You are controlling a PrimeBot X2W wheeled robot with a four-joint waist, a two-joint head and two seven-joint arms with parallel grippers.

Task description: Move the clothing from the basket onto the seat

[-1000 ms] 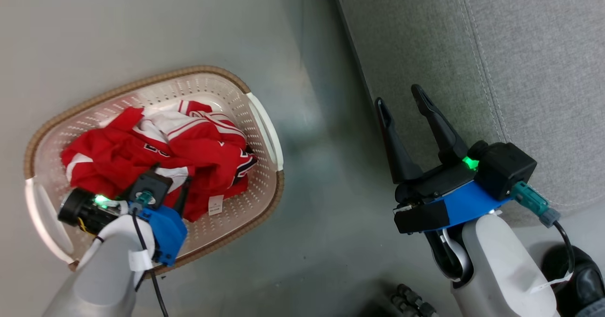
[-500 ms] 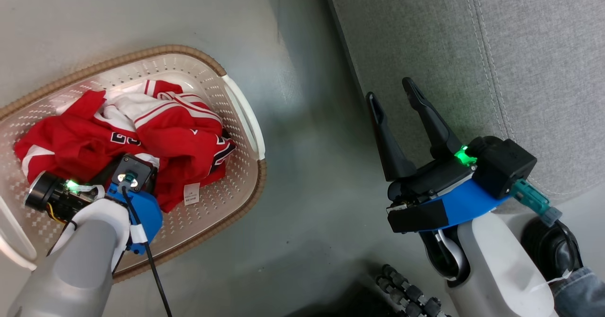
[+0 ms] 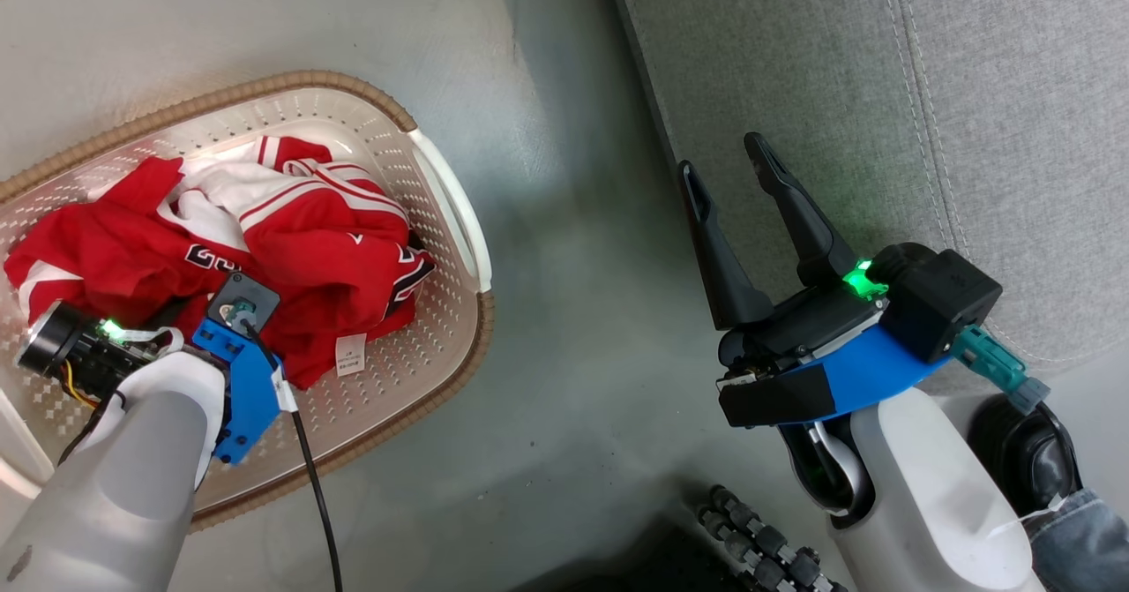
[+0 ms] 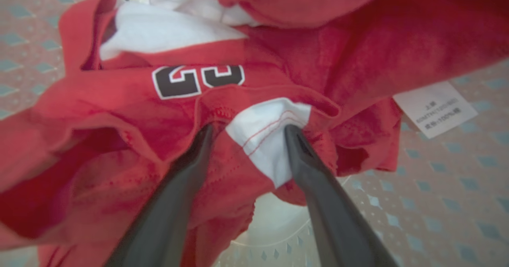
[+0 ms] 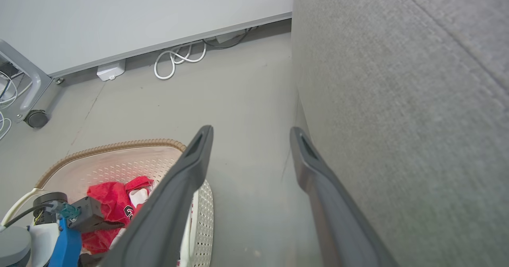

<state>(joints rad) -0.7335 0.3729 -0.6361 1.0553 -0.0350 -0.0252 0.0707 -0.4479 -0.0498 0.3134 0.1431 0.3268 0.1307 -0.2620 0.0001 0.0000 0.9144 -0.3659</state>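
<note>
- Left gripper [image 4: 247, 129]: I see its fingers apart, tips pushed into the clothing [image 4: 318, 60], with a white-trimmed fold between them.
- The clothing is heaped in the basket [image 3: 353, 83].
- Right gripper [image 3: 721, 155]: fingers apart, nothing held, the seat [image 3: 882, 63] close alongside.

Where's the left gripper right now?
Head view, lower left: the left gripper is down in the basket, open and straddling a white-trimmed fold of the clothing near the numerals.
</note>
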